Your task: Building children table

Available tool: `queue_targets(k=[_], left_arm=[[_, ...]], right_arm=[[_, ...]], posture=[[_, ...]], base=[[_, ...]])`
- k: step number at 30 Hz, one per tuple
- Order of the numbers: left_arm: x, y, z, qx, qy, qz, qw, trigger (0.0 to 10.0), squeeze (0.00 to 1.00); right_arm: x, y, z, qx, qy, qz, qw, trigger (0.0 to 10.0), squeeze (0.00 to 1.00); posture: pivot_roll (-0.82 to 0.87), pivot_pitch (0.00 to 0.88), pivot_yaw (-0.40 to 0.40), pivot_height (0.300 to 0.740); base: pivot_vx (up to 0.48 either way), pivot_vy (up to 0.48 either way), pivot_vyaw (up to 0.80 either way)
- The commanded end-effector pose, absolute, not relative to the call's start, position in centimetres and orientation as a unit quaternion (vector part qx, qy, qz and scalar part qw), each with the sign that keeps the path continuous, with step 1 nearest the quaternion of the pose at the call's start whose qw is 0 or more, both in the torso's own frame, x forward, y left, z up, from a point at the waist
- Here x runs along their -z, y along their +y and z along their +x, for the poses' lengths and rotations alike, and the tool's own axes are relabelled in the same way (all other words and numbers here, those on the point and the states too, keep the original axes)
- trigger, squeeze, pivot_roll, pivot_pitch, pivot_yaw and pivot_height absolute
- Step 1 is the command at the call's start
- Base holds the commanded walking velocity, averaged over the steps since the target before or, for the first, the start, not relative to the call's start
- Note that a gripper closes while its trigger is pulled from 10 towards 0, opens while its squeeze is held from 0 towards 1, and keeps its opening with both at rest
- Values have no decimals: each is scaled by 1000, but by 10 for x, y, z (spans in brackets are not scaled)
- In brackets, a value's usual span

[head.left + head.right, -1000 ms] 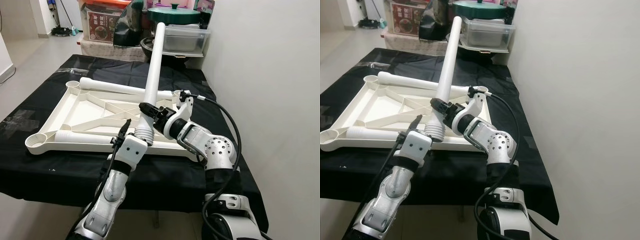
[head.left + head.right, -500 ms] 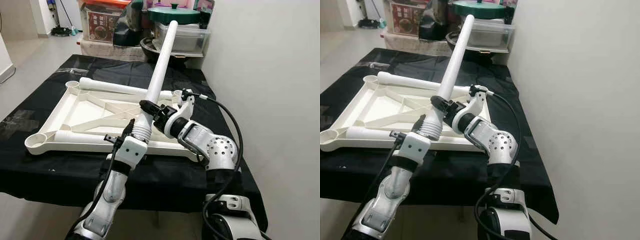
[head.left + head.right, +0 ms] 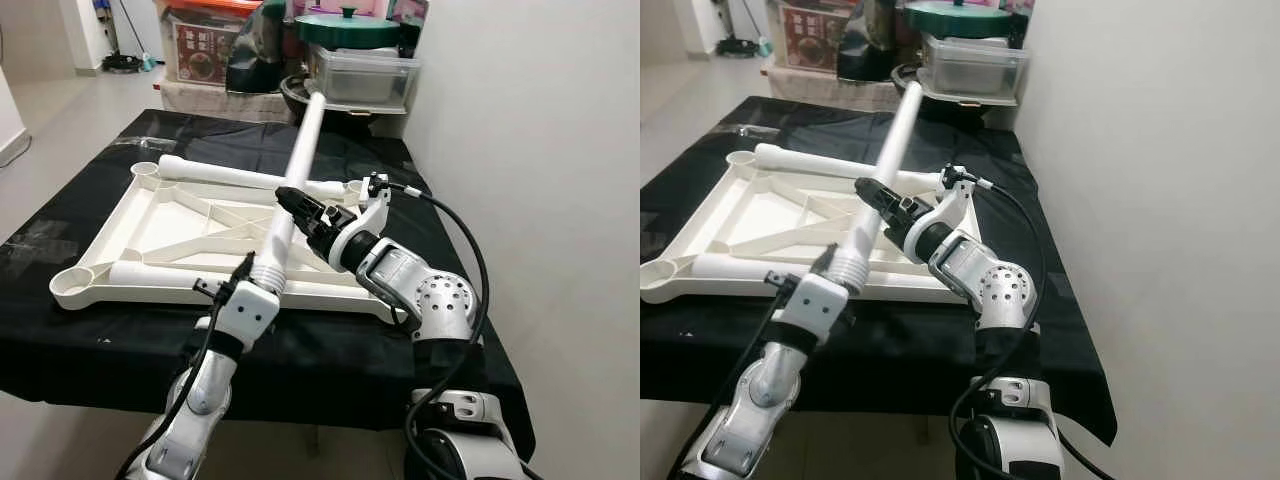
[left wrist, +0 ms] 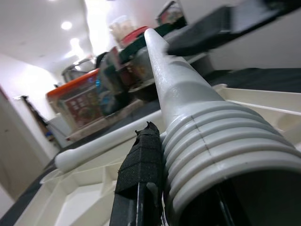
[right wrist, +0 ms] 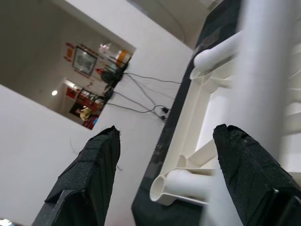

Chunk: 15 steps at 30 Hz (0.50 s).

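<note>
A long white table leg (image 3: 296, 170) with a ribbed screw end slants up over the upturned white tabletop (image 3: 150, 215) on the black-covered table. My left gripper (image 3: 255, 272) is shut on the ribbed end (image 4: 221, 141) near the tabletop's front rail. My right gripper (image 3: 293, 200) is open at the middle of the leg, its fingers (image 5: 87, 179) spread wide, and the leg (image 5: 261, 80) runs past one of them. Two more white legs lie on the tabletop, one along the back (image 3: 230, 175) and one along the front (image 3: 160, 275).
Behind the table stand a clear plastic box (image 3: 365, 75), a green pot lid (image 3: 345, 28) and a printed carton (image 3: 205, 50). A white wall (image 3: 530, 150) runs close along the right side. The black cloth (image 3: 60, 340) hangs over the near edge.
The leg has tipped lower and flatter, its far end dropping. My left arm has stayed nearly still with the ribbed end. The right gripper stays at the leg's middle.
</note>
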<state>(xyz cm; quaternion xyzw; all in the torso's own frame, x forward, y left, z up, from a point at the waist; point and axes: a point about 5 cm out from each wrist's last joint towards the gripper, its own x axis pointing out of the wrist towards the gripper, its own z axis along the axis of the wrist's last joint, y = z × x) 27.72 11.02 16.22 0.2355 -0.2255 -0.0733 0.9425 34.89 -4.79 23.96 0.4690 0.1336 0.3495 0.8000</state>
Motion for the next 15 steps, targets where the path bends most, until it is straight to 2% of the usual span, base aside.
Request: queue_targets(k=[1,6,10,15], left_arm=[[-169,107,274,86,-242,232,938,10000,0],[-174,109,271,99,-251,238,933,10000,0],[-182,110,270,104,-262,245,928,10000,0],[-180,113,268,107,-257,254,926,10000,0]], right_arm=[[-216,-20,335,-365,174,525,749,10000,0],[-216,-21,335,-384,179,515,745,10000,0],[-212,-25,340,-380,180,499,758,10000,0],[-232,-50,366,-331,114,523,777,10000,0]], posture=[[159,0,-111,740],[165,0,-112,740],[170,0,-113,740],[172,0,-115,740]], base=[[0,0,0],[0,0,0],[0,0,0],[0,0,0]])
